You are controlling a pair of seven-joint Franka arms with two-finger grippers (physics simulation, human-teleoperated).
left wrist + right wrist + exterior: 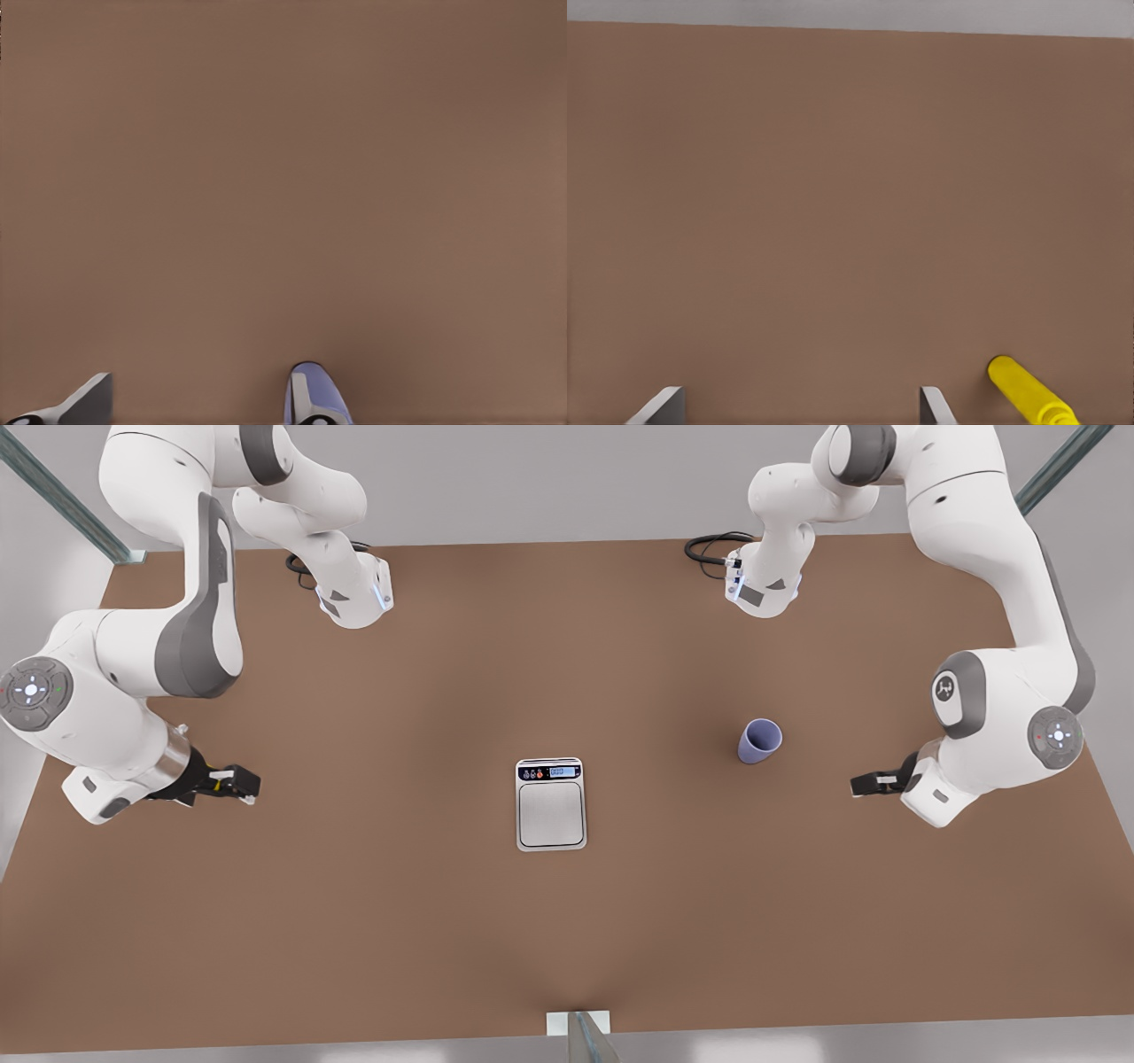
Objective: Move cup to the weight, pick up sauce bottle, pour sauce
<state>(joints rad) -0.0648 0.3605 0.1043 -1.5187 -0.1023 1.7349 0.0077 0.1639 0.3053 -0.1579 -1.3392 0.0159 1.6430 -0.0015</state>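
Cup (pixel 760 741): we see the lavender-blue cup standing on the brown table (pixel 567 921), mouth open upward, towards the front view's right. It sits well apart from the scale and nothing holds it.
Scale (pixel 551 804): we find it flat on the table near the middle of the front view, its grey square plate bare and its dark display strip at the end nearer the arm bases.
Sauce bottle (pixel 1023 387): we see the yellow bottle standing upright on the table in the right wrist view, just beside 1 finger of that gripper and outside the gap between the fingers. We cannot tell whether it touches that finger.
Left gripper (pixel 864 784): we place it at the front view's right, low over the table and near the cup, on the side away from the scale. In the left wrist view its 2 fingers (pixel 89 403) stand wide apart with nothing between them, and the cup shows just behind 1 of them.
Right gripper (pixel 244 784): we place it at the front view's left, low over the table, with a bit of yellow showing at it. In the right wrist view its fingers (pixel 663 403) are spread wide over bare table, holding nothing.
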